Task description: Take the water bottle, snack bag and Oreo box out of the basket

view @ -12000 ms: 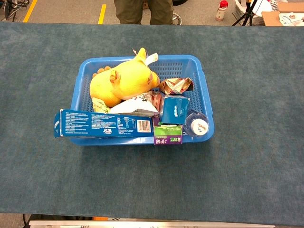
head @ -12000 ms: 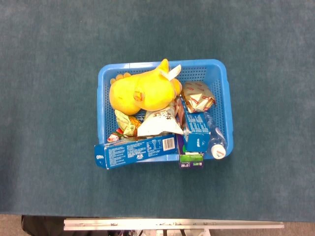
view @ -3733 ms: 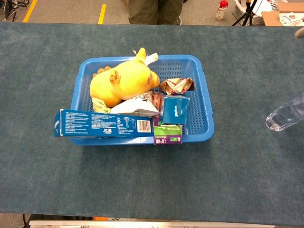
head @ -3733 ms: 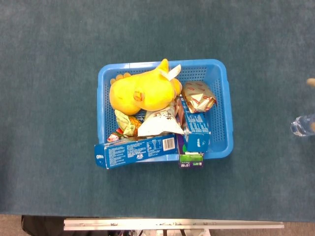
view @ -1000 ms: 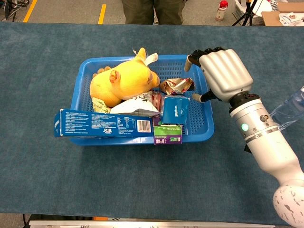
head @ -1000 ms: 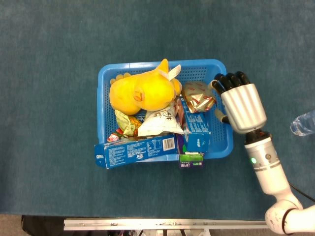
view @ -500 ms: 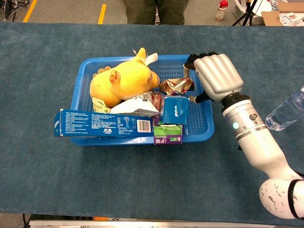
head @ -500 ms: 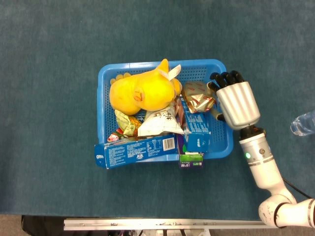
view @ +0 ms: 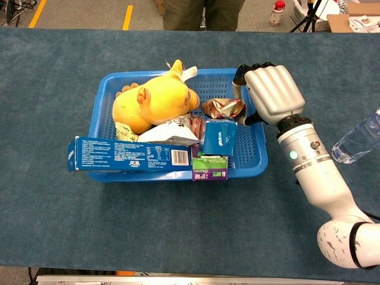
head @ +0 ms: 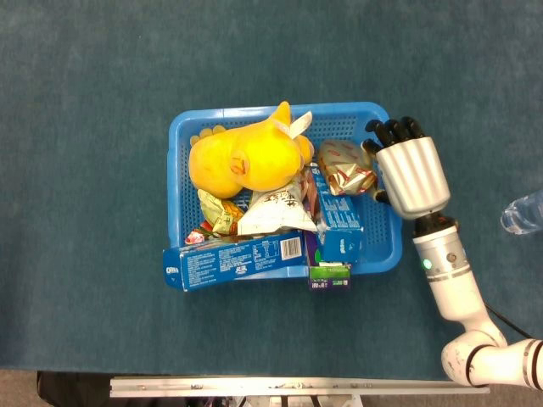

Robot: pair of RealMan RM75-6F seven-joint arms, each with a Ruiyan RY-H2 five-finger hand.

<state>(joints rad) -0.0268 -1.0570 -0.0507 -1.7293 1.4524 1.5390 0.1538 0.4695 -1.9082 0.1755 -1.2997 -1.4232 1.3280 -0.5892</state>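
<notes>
Snack bag point(head: 345, 167) in basket point(head: 182, 136), touching right hand point(head: 411, 174).

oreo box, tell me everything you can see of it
The Oreo box is a long blue carton with white print, a barcode panel and an Oreo logo on its left end. It lies on its side across the near rim of the blue basket, its left end jutting past the basket's corner. A white snack bag lies against it from behind, and a purple and green carton sits at its right end. No hand touches it.
</notes>
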